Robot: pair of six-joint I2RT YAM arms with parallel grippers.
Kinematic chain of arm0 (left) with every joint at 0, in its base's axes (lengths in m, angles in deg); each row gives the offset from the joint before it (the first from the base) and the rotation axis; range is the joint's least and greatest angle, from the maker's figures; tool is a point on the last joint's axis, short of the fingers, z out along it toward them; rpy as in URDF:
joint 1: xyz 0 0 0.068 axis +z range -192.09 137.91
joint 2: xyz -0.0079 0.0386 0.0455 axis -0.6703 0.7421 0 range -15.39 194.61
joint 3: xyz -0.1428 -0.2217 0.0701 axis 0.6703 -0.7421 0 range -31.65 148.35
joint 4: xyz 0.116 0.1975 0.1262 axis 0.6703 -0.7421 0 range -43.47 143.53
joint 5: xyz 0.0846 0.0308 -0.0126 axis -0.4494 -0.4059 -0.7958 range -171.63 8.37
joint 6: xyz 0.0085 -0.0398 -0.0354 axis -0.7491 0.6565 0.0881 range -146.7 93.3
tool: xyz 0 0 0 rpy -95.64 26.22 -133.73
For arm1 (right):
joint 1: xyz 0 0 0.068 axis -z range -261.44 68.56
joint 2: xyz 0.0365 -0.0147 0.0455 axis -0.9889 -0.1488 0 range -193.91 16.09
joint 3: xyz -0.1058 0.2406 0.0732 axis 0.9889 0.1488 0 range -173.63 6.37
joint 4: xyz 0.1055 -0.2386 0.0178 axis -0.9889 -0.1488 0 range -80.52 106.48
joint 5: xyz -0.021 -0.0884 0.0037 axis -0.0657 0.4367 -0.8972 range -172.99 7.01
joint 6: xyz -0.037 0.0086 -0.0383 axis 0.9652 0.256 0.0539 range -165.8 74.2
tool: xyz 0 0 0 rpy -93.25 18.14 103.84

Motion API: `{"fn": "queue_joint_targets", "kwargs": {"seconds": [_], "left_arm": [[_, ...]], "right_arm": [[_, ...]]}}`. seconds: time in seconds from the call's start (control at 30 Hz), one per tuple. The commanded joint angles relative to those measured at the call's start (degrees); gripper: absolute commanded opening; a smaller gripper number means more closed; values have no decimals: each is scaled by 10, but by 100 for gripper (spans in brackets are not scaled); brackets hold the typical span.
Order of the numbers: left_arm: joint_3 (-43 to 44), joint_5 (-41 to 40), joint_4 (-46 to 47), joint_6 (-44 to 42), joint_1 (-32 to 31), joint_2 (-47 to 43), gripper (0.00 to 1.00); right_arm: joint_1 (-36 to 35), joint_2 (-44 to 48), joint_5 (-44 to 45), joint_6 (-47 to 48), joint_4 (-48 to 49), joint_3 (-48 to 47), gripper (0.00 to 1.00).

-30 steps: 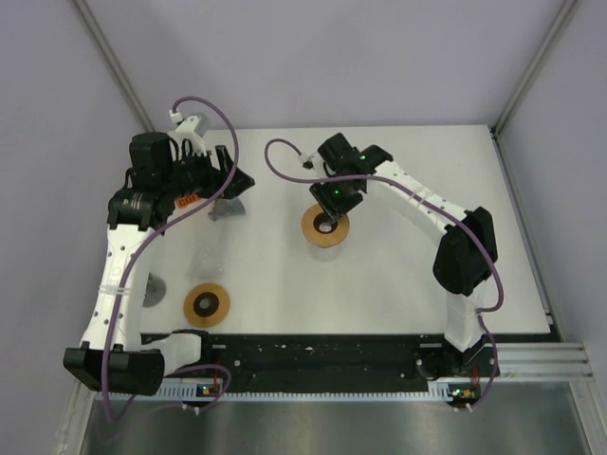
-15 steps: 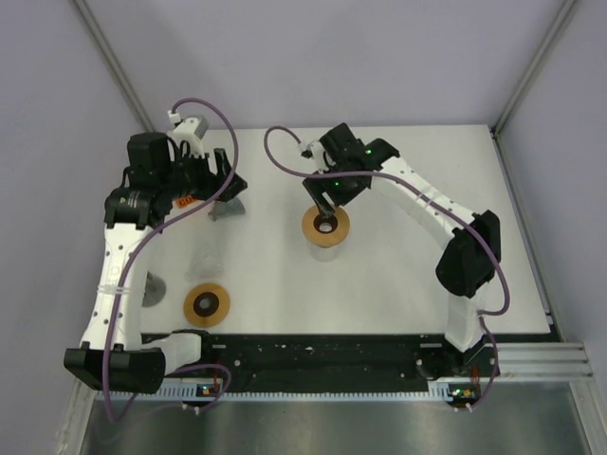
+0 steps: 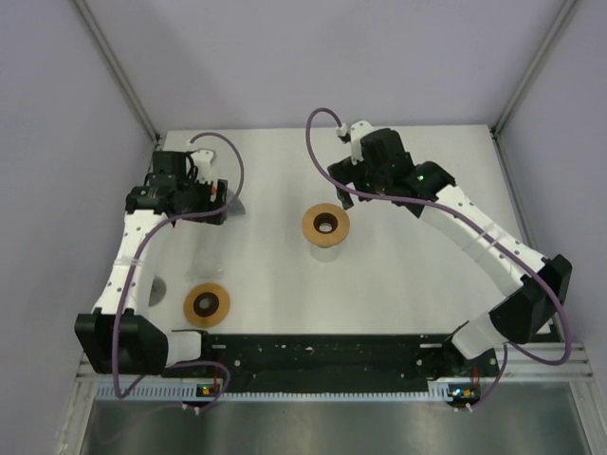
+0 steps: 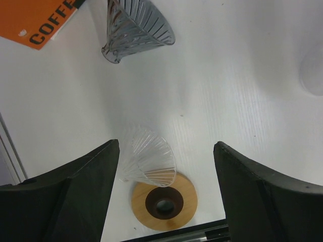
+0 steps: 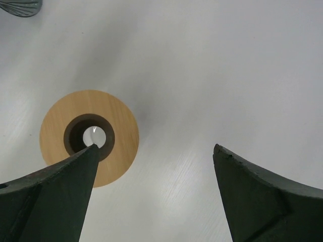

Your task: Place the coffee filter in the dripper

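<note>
- The right arm had pulled back from the ring (image 3: 324,225) at mid-table toward the rear. The left arm had drawn in over the left rear of the table (image 3: 408,284).
- The right gripper (image 5: 155,147) stood spread wide and empty, up off the table with that ring below it to one side.
- The left gripper (image 4: 166,142) was likewise spread, with nothing between its fingers. Below it a clear cone (image 4: 149,161) lay on its side against a second ring (image 4: 163,201).
- We could not pick out the filter itself. A grey cone (image 4: 136,25) lay tipped beside an orange pack (image 4: 35,20) lettered "COFFE", and we could not tell whether that pack held filters.
- We judged the step to be the reach for a filter, since neither gripper held anything and no cone showed paper inside.
- The next move, we judged, called for the left gripper to close on the stiff grey cone. It also needed a dripper standing mouth up, and both cones lay tipped.
</note>
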Motion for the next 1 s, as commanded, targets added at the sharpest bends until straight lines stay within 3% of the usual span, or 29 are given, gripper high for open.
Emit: {"fn": "queue_joint_targets", "kwargs": {"seconds": [0.0,0.1,0.3,0.43,0.6,0.77,0.97], "left_arm": [[-2,-42,28,-19,2,37,81],[26,-24,48,9,2,71,81],[38,-69,140,121,2,139,81],[64,-77,127,161,2,191,78],[68,-82,48,101,2,196,72],[11,-125,-6,11,4,152,71],[-40,-140,-59,-34,4,144,59]], "right_arm": [[11,35,31,-28,64,61,93],[16,56,41,-35,77,97,93],[28,101,54,-42,81,159,93],[30,126,62,-40,83,193,93],[32,157,79,-32,72,219,94],[34,177,85,-37,72,244,94],[34,173,87,-33,72,259,94]]}}
